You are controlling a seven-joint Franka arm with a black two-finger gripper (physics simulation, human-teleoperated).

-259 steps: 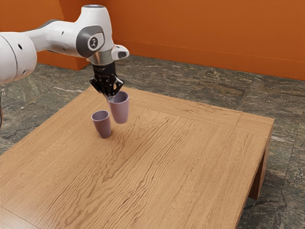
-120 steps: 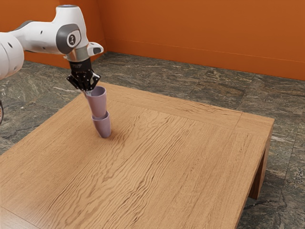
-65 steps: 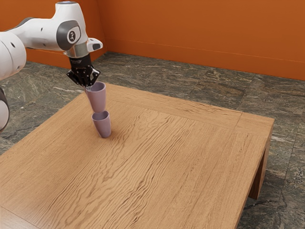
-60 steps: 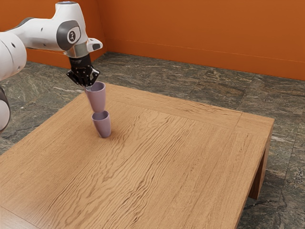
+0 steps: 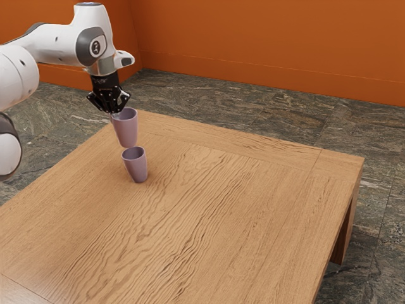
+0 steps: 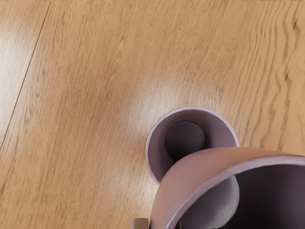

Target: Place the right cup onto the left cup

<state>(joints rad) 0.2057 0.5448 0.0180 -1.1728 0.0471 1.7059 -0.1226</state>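
A black tool (image 5: 116,115), clamped on the upper wall of the held cup (image 5: 126,130), suspends it upright or nearly so above the standing cup (image 5: 136,166) on the wooden counter (image 5: 221,215). A second ago the held cup's base overlaps the lower rim in the exterior view; now it sits higher, a slim gap between the two, and edges toward the exterior view's left. The stack remains unmade, and the lift looks like a realignment. With the mouth below partly uncovered in the wrist view, centering probably comes before lowering, lest the base catch the rim.
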